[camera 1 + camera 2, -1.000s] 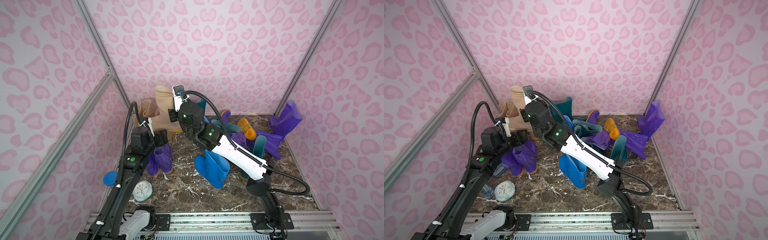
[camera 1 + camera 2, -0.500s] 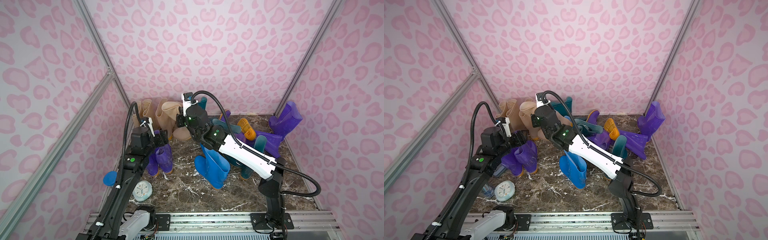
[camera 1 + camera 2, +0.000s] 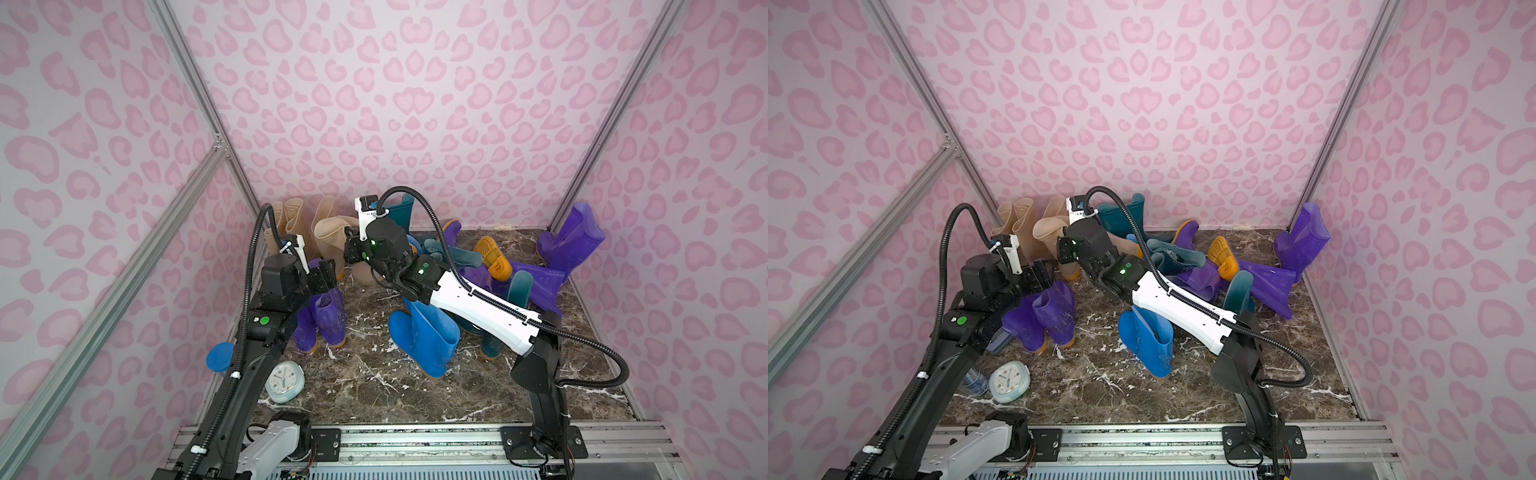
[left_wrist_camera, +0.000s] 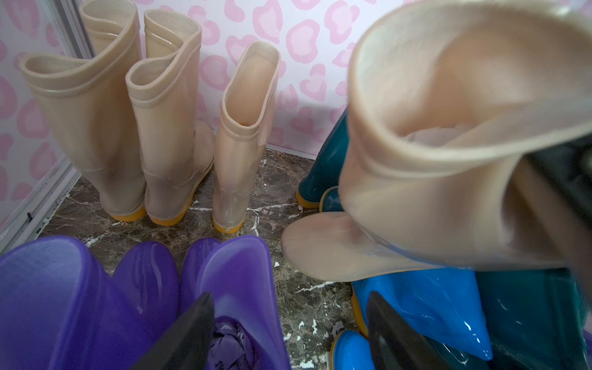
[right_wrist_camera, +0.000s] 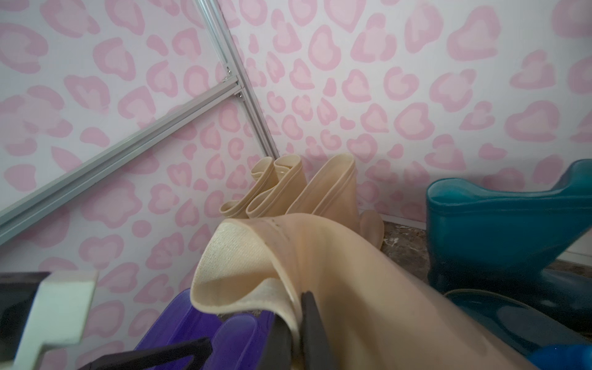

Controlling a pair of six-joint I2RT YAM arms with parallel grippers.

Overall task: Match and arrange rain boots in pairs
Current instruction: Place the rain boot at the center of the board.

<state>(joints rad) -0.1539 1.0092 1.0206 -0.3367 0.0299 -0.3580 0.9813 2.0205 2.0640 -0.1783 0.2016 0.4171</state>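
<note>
While in pincer, beige boot aslant

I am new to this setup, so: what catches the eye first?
Pink-spotted walls enclose everything. Near the back-left corner, the right tool pinches a beige boot by its rim; bright blue boots stand mid-floor, and purple and teal boots lie heaped at the back right.

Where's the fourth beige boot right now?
Back left in both top views: the held beige boot is tilted, cuff pinched by the right gripper, beside the three upright beige boots.
</note>
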